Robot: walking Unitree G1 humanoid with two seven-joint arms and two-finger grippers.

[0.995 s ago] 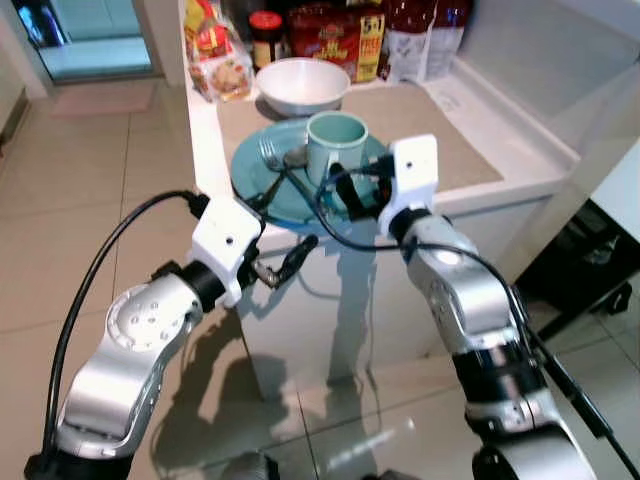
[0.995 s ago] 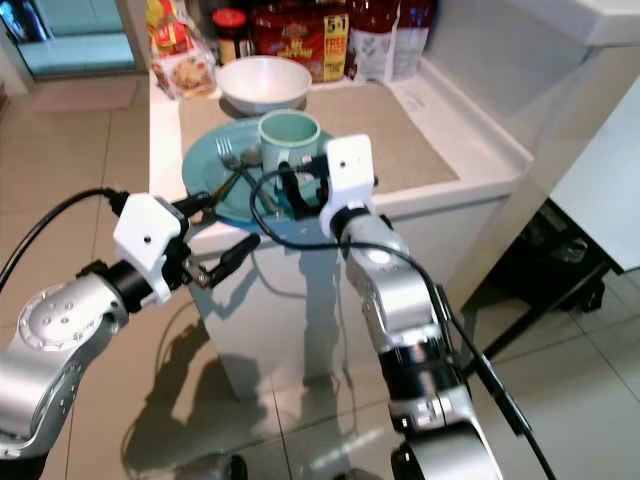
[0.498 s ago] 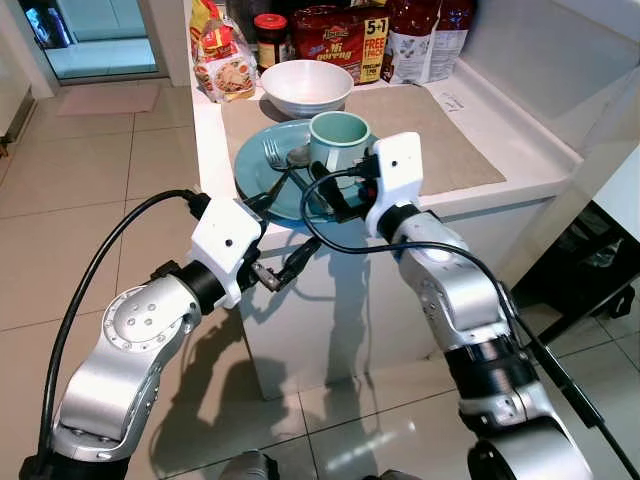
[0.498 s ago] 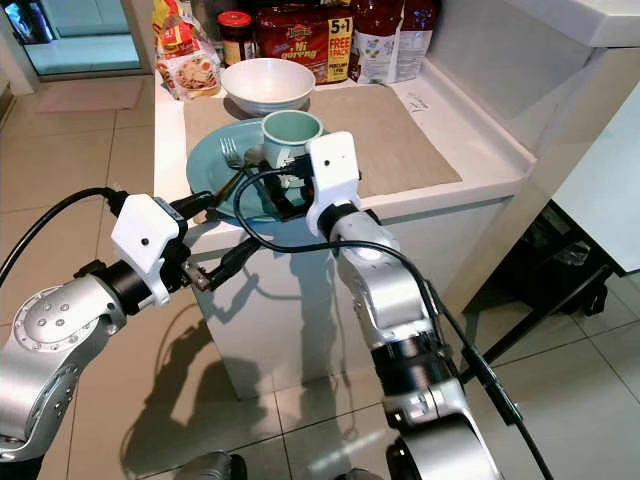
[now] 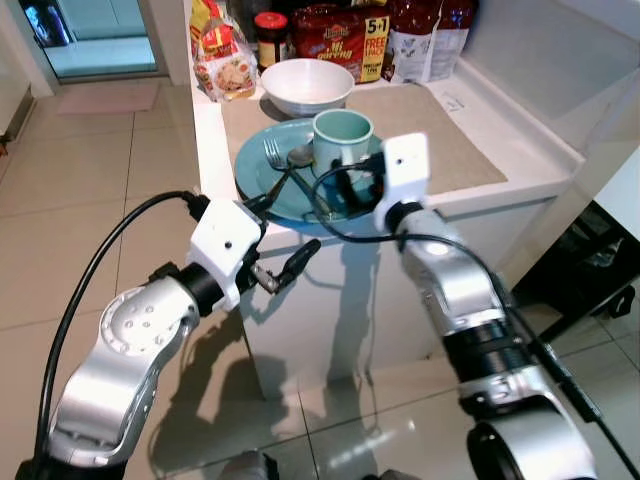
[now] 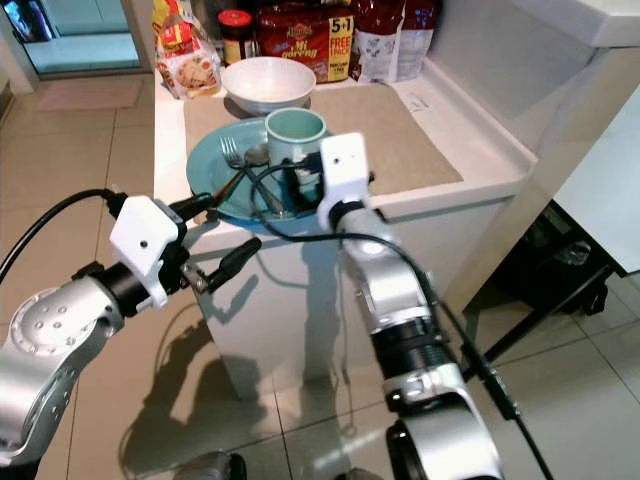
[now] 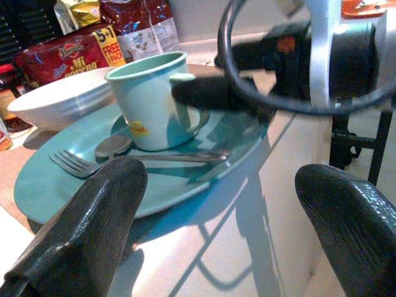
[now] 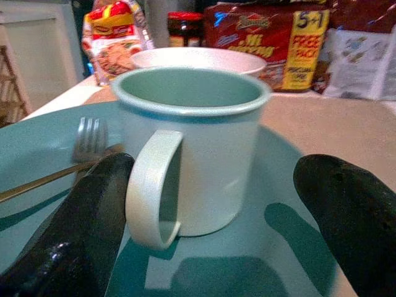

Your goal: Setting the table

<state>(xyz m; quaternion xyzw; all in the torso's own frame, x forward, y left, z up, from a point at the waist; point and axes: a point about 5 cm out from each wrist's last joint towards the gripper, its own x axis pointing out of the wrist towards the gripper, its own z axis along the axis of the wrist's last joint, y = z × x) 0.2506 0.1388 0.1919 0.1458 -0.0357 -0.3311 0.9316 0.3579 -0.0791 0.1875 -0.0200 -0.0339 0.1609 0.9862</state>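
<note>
A teal plate (image 5: 262,175) lies at the near corner of the white counter (image 5: 520,175). On it stand a pale green mug (image 5: 342,135), a fork (image 5: 270,155) and a spoon (image 5: 298,157). My right gripper (image 5: 345,182) is open just in front of the mug, low over the plate. In the right wrist view the mug (image 8: 198,142) stands between the two fingers (image 8: 80,229), its handle towards the camera. My left gripper (image 5: 283,232) is open at the plate's front-left rim, one finger above the counter edge and one below. The plate (image 7: 185,185) lies ahead of it.
A white bowl (image 5: 305,85) sits behind the plate. A tan placemat (image 5: 440,130) covers the counter to the right. Food packets (image 5: 345,35) and a jar (image 5: 270,35) line the back. Tiled floor (image 5: 100,200) stretches to the left.
My right gripper has shifted slightly closer to the mug. The left gripper has hardly moved.
</note>
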